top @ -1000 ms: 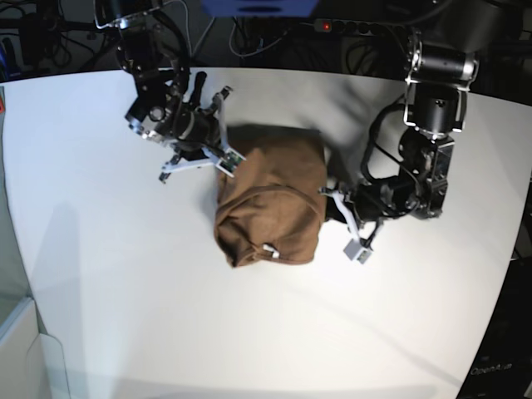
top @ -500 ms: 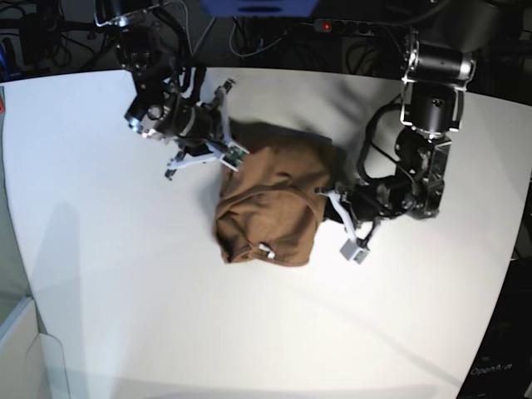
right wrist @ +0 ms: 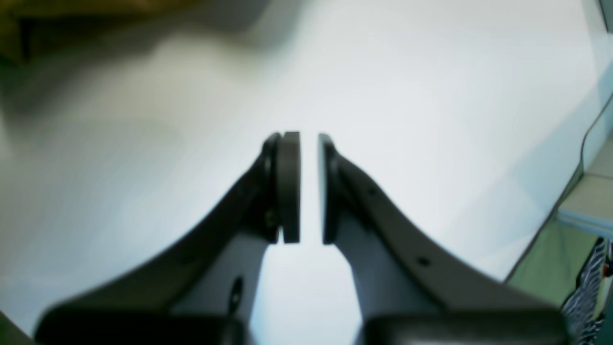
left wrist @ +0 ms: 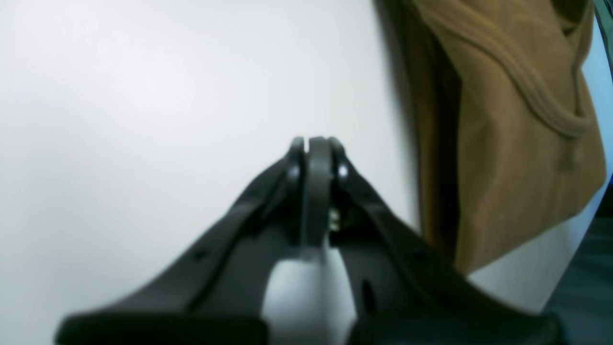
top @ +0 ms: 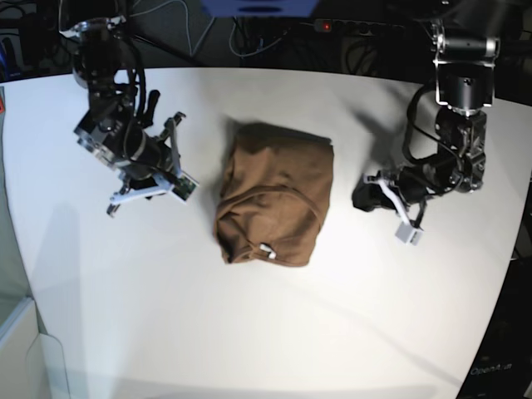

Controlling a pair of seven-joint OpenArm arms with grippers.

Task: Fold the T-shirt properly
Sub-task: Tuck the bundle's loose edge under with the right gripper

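The tan-brown T-shirt [top: 274, 195] lies folded into a compact bundle mid-table, its collar and small white tag toward the near edge. My left gripper [top: 361, 198] rests to the right of it, apart from the cloth. In the left wrist view this gripper [left wrist: 313, 143] is shut with nothing in it, and the T-shirt [left wrist: 507, 124] lies to its right. My right gripper [top: 176, 158] hovers left of the shirt, well apart from it. Its jaws [right wrist: 306, 139] stand a narrow gap apart, with only bare table between them. A blurred bit of the T-shirt [right wrist: 43, 14] shows at the top left corner.
The white table [top: 266, 332] runs out to a curved front and right edge. Cables and a power strip [top: 349, 27] sit behind its far edge. The right wrist view shows the table edge with a greenish ledge [right wrist: 579, 206] beyond it.
Both arms have drawn back from the T-shirt, the right gripper to the left and the left gripper to the right. The shirt's far edge has settled flat.
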